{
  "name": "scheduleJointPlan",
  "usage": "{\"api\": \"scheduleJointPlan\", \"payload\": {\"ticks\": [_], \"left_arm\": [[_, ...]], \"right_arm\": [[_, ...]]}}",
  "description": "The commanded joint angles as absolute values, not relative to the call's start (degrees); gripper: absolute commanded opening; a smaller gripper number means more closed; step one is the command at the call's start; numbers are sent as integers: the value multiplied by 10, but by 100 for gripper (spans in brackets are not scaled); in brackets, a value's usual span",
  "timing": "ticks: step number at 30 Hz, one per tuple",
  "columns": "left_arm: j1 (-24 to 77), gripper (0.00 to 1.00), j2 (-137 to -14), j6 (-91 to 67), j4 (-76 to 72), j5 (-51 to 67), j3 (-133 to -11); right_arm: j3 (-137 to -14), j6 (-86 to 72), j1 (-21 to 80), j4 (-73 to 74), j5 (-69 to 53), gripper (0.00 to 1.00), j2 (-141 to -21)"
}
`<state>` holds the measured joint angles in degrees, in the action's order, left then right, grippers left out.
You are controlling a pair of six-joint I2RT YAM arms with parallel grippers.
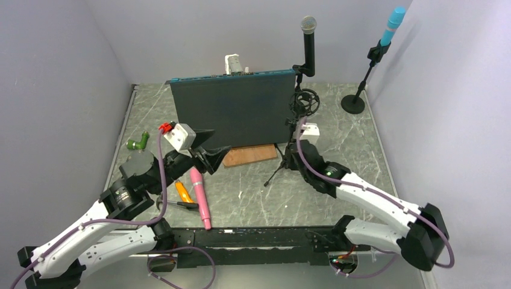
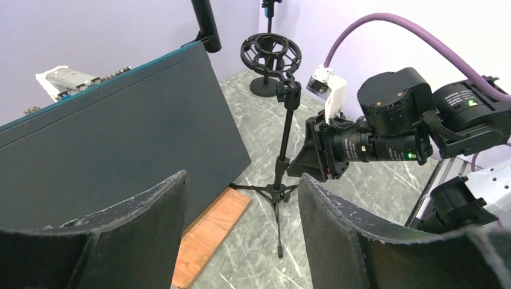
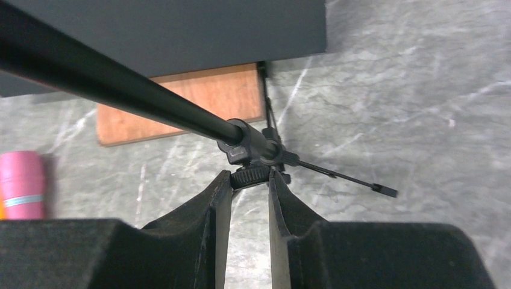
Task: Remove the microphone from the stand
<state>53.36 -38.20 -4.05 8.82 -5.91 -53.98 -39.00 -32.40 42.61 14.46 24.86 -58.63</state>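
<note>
From above, the pink microphone [image 1: 200,197] lies flat on the table [image 1: 361,144], at 8 o'clock of the tripod stand [image 1: 274,174]. The right gripper [image 1: 291,158] hides its own fingertips. In the left wrist view, the left gripper [image 2: 241,180] stands parted and holds nothing, and the microphone is out of frame. In the right wrist view, the jaws pinch the stand's knurled collar [image 3: 249,176], and the microphone is cut off at 9 o'clock.

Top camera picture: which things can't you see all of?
All in the top view:
White object: only its top shows above the black board.
Wooden block: back part hidden under that board.
Black microphone: its stand's lower part partly hidden by the right gripper.
</note>
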Motion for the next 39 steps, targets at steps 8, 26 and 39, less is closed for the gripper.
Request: {"api": "scheduleJointPlan", "payload": {"ticks": [8, 26, 39], "left_arm": [[539, 75, -357, -24, 98, -97, -542], [539, 85, -368, -30, 100, -98, -542], [539, 76, -413, -45, 146, -108, -580]], "right_arm": [[-545, -403, 550, 455, 520, 0, -761], [-570, -392, 595, 489, 537, 23, -759], [-512, -352, 533, 321, 349, 71, -472]]}}
